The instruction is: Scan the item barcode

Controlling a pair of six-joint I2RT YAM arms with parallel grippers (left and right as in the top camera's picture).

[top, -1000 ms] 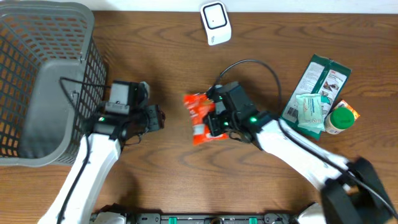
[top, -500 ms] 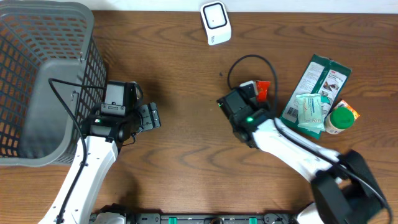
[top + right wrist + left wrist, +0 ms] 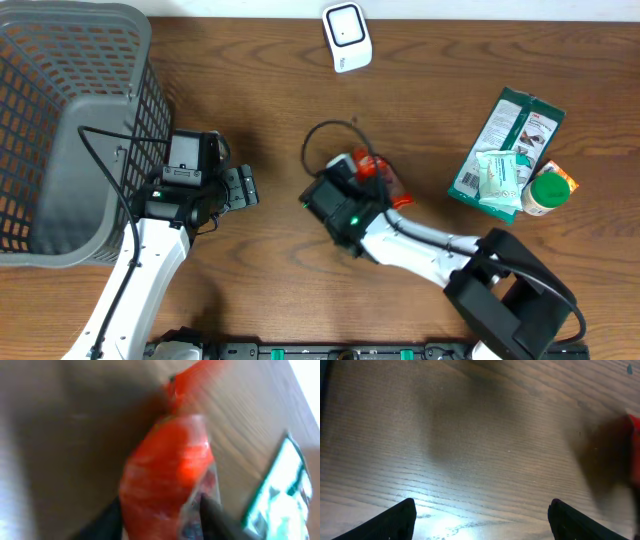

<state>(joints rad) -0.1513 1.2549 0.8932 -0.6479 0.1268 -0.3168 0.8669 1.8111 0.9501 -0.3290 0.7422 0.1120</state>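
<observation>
The item, an orange plastic packet (image 3: 380, 172), is a little right of the table's middle, well below the white scanner (image 3: 346, 37) at the back edge. My right gripper (image 3: 358, 180) is partly open and opening at it. In the right wrist view the packet (image 3: 170, 470) fills the gap between the two dark fingers (image 3: 107, 520), blurred by motion. No barcode can be made out. My left gripper (image 3: 243, 188) stands open to the left over bare wood. Its wrist view shows the left gripper (image 3: 480, 520) empty, with a red sliver of the packet (image 3: 635, 445) at the right edge.
A grey wire basket (image 3: 70, 130) fills the far left corner, close behind the left arm. At the right lie green packets (image 3: 505, 150) and a bottle with a green cap (image 3: 545, 192). The right arm's black cable (image 3: 320, 135) loops above the packet.
The right arm carried the packet from the middle out to the right, then back left and nearer the front. The left gripper opened wider and drew back slightly, then held still.
</observation>
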